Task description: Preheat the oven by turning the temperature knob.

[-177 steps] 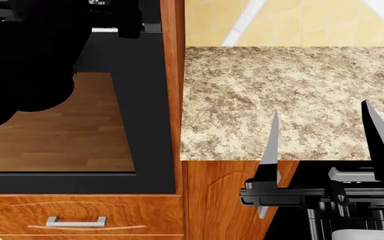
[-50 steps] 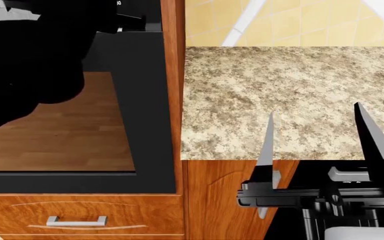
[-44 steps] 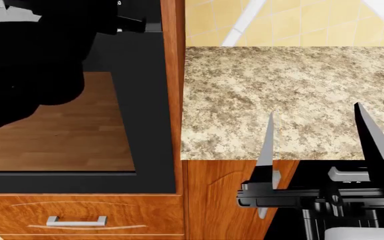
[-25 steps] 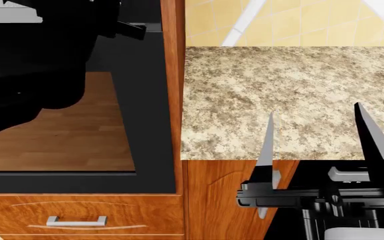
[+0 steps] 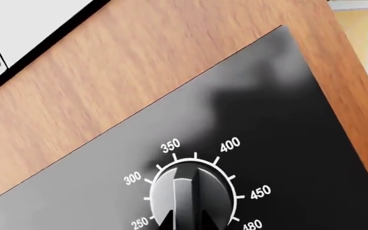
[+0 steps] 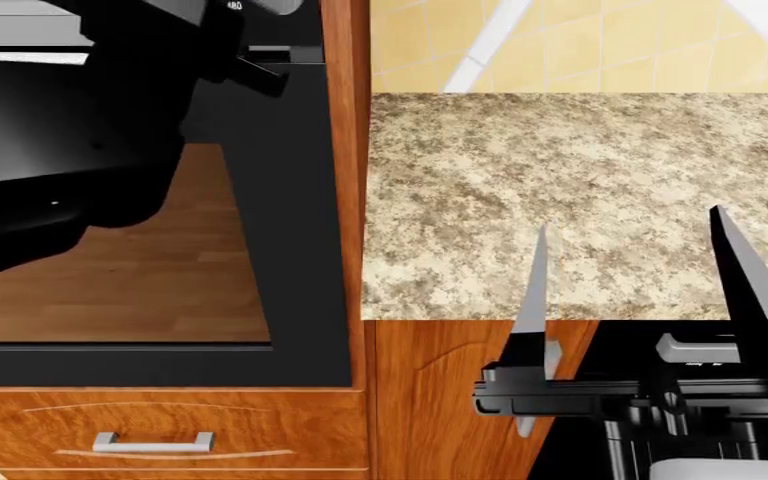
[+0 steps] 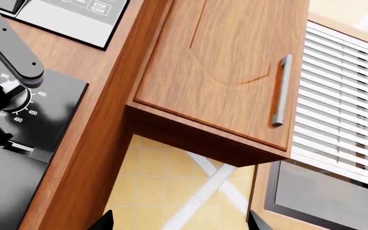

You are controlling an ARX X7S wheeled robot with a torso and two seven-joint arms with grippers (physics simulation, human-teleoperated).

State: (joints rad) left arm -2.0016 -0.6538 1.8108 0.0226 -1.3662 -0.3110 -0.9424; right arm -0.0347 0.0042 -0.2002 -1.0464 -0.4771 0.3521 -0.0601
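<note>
The oven (image 6: pixel 297 250) is a black built-in front with a big glass window (image 6: pixel 157 280) that reflects a wood floor. Its temperature knob (image 5: pixel 190 189) is silvery white, ringed by white marks from 250 to 480, and also shows in the right wrist view (image 7: pixel 19 99). My left gripper (image 5: pixel 189 225) is shut on the knob, one dark fingertip on each side of its raised ridge. The black left arm (image 6: pixel 51 150) hides the knob from the head camera. My right gripper (image 6: pixel 631 225) hangs open and empty over the counter's front edge, far from the oven.
A speckled granite counter (image 6: pixel 584 180) lies right of the oven, with yellow tile (image 6: pixel 598 45) behind it. A wooden drawer with a silver handle (image 6: pixel 153 441) sits under the oven. Above are a wall cabinet (image 7: pixel 222 72), a microwave panel (image 7: pixel 75 14) and white vent slats (image 7: pixel 347 96).
My left arm's wrist has rolled in front of the oven's control panel, so its black bulk looks different. The right gripper has barely shifted and stays open.
</note>
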